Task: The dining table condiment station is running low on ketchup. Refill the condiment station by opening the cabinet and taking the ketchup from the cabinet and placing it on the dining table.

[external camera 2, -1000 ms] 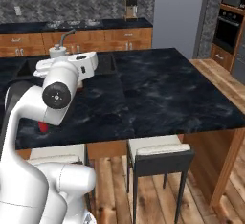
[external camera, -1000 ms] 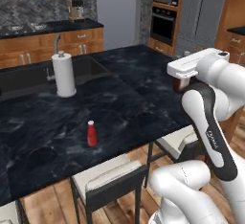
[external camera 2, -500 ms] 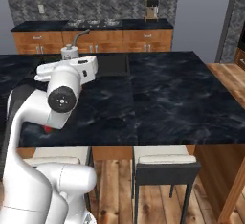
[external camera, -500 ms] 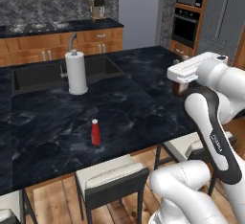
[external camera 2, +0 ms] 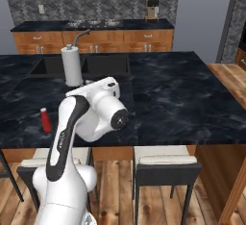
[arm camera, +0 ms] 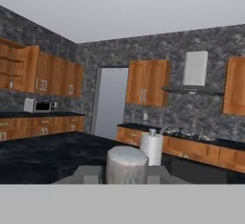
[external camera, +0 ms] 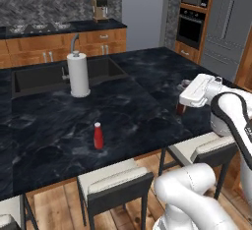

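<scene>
My gripper (external camera: 183, 99) is shut on the ketchup (external camera: 181, 109), a small dark maroon bottle, well above the right end of the dining table (external camera: 128, 108) near its front edge. The bottle's base is clear of the black marble. In the hand view the bottle's rounded top (arm camera: 127, 163) sits between my fingertips (arm camera: 89, 174), with the table (arm camera: 48, 156) stretching ahead. At the far left of that view a wooden wall cabinet (arm camera: 16, 70) stands open. From the right base view my own arm covers the hand above the table (external camera 2: 182, 94).
A bright red white-capped bottle (external camera: 98, 135) stands near the table's front edge, also seen as the red bottle (external camera 2: 45, 120). A paper towel roll (external camera: 78, 74) stands by the inset sink (external camera: 44, 76). Pale-cushioned stools (external camera: 115, 185) line the near side. The wall counter (external camera: 59, 27) runs behind.
The views shifted early on as the base drove, then settled. Since then my hand has come down with the ketchup, from well above the table to a lower height, still well clear of its surface.
</scene>
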